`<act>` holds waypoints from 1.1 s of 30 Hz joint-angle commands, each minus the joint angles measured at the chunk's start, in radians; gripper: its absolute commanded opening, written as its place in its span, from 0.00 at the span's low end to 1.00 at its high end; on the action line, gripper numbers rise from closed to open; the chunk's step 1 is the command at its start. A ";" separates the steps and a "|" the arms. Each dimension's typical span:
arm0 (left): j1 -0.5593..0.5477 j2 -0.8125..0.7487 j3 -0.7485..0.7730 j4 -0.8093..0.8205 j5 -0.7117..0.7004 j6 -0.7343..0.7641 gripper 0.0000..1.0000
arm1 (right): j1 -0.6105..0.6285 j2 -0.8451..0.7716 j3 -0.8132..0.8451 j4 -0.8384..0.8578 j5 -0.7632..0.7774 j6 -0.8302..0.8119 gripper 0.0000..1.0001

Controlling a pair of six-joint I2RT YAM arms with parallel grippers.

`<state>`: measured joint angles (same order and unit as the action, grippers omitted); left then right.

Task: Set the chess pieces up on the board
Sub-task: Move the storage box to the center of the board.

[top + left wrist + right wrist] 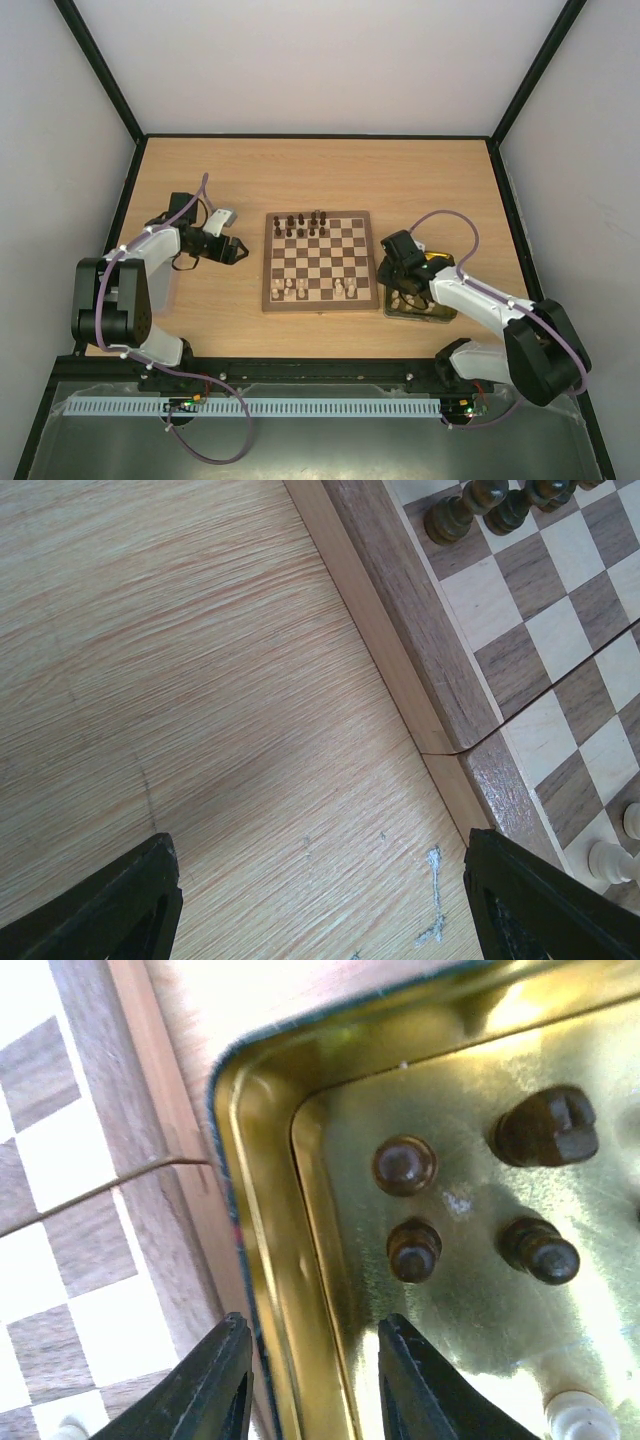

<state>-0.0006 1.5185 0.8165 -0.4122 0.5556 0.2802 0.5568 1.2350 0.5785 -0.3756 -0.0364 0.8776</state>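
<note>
right fingers [215, 1390] partly apart, empty, over gold tray [230, 1090] rim; left fingers [110, 910] wide apart

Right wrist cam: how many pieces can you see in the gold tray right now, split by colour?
Dark brown pieces: 4
Pale cream pieces: 1, cut off at the bottom edge
Total: 5 visible in the gold tray; the rest of it is out of frame.

The wooden table [330, 180] carries the board [320, 262] and, just right of it, a gold tray [405, 314].
</note>
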 commanded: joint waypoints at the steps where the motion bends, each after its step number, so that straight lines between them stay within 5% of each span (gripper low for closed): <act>1: 0.005 -0.003 0.001 -0.009 -0.003 0.004 0.78 | 0.006 -0.032 0.057 -0.074 0.056 -0.014 0.35; 8: 0.005 0.001 0.001 -0.009 -0.006 0.002 0.78 | 0.006 -0.051 0.101 -0.150 0.100 -0.059 0.37; 19: 0.005 0.006 0.003 -0.010 -0.010 0.001 0.78 | 0.026 0.001 0.177 -0.163 0.050 -0.127 0.22; 26: 0.005 0.014 0.006 -0.012 -0.008 0.001 0.78 | 0.035 0.074 0.197 -0.121 0.001 -0.140 0.39; 33: 0.005 0.019 0.006 -0.011 -0.005 0.001 0.78 | 0.035 0.149 0.164 -0.001 -0.048 -0.095 0.44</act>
<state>-0.0006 1.5257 0.8165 -0.4126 0.5449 0.2802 0.5869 1.3575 0.7582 -0.4572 -0.0490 0.7509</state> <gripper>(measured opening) 0.777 0.435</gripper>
